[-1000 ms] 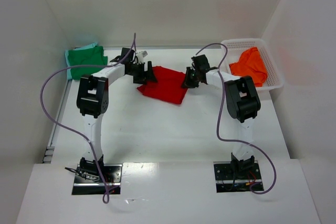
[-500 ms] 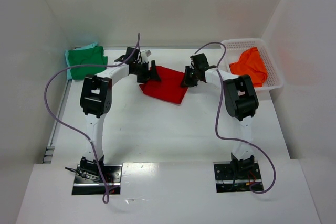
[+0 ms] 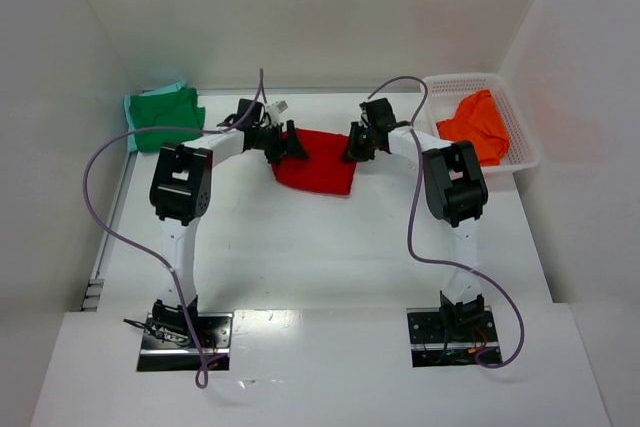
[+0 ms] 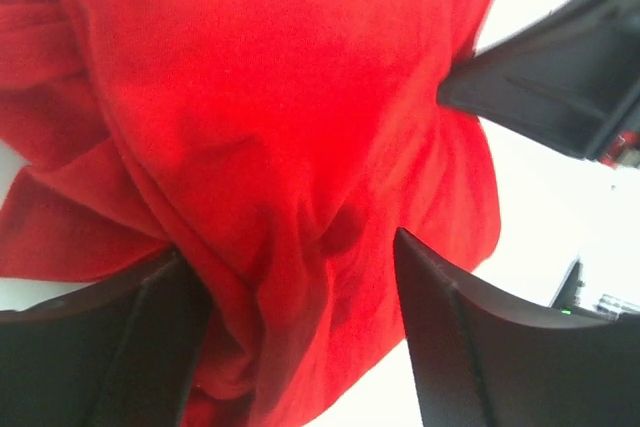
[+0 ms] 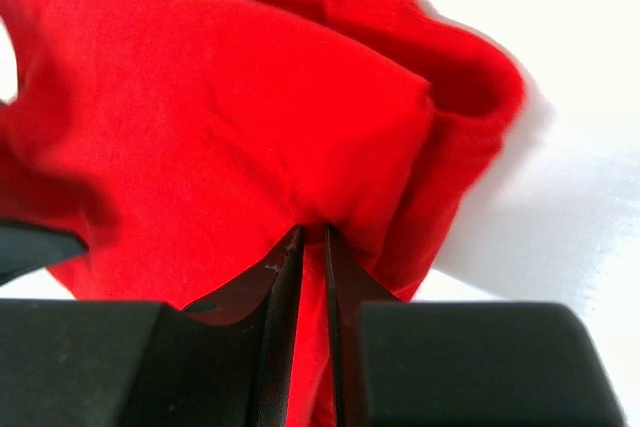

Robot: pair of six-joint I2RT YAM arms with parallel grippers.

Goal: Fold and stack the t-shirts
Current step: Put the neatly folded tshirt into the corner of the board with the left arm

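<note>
The red t-shirt (image 3: 318,165) lies bunched on the table's far middle. My left gripper (image 3: 292,143) is at its left edge, with jaws open wide and bunched red cloth (image 4: 290,147) between the fingers (image 4: 450,337). My right gripper (image 3: 356,145) is at the shirt's right edge, shut on a fold of red cloth (image 5: 250,127); the jaws (image 5: 312,237) pinch it tight. The green t-shirt (image 3: 163,115) lies folded at the far left corner. The orange t-shirt (image 3: 478,125) lies in the white basket (image 3: 527,147).
The basket stands at the far right against the wall. White walls close in the table on the left, back and right. Purple cables loop from both arms above the table. My right gripper's finger (image 4: 550,77) shows in the left wrist view.
My left gripper has slid right along the red shirt's left edge, pushing it inward. My right gripper has moved slightly toward the back, still holding the cloth.
</note>
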